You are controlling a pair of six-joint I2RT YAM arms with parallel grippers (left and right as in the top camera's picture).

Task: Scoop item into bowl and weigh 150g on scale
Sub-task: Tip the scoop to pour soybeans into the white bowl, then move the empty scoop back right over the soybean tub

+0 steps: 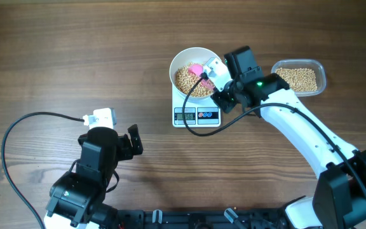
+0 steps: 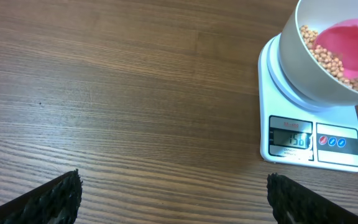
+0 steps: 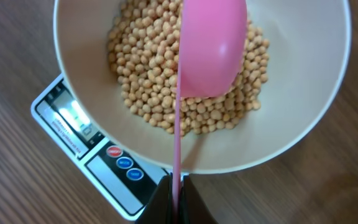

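The white bowl (image 1: 196,65) stands on the white scale (image 1: 196,114), whose display (image 2: 289,138) is lit. Beige beans (image 3: 160,74) cover the bowl's bottom. A pink scoop (image 3: 211,43) hangs over the beans, turned on its side, with its thin handle pinched in my right gripper (image 3: 176,186), which is shut on it just outside the bowl's near rim. In the overhead view the scoop (image 1: 197,69) sits at the bowl's right side. My left gripper (image 2: 173,199) is open well above bare table, well left of the scale, its fingertips (image 2: 61,193) far apart.
A clear plastic tub (image 1: 300,77) of the same beans sits right of the bowl, behind the right arm. A black cable (image 1: 18,127) loops across the table at the left. The scale's round buttons (image 3: 123,163) face the front.
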